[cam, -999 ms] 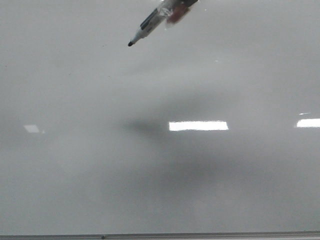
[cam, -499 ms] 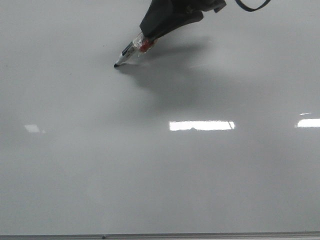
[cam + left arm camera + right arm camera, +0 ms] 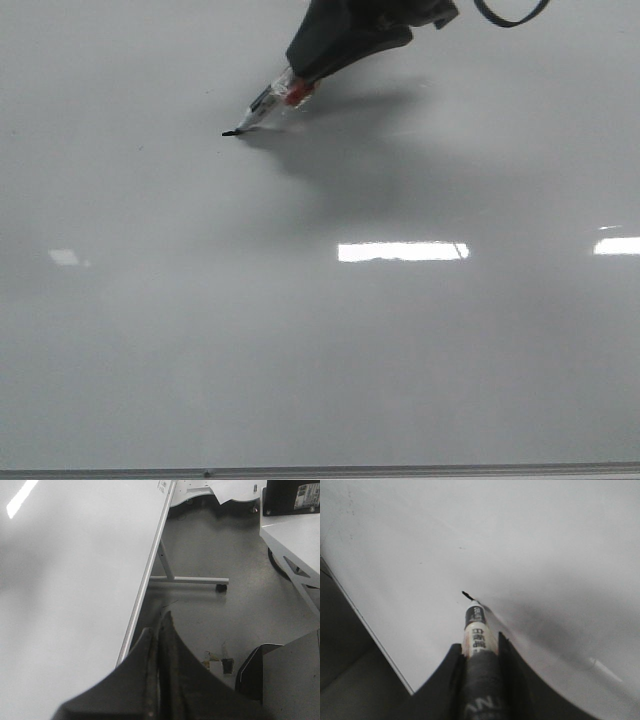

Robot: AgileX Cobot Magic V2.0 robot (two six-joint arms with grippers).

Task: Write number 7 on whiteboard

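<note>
- Nearest me, the whiteboard point(image 3: 300, 380) lies flat, its thin grey frame along the near edge, bright glare patches across the middle.
- Off the board's side, the left gripper point(image 3: 159, 630) hangs over the floor, clenched with nothing between its fingers.
- Farther back, a short black stroke point(image 3: 231, 133), the start of the number 7, sits on the board.
- The marker point(image 3: 268, 104) tip touches that stroke; the right gripper point(image 3: 300, 80) grasps the marker's barrel.
</note>
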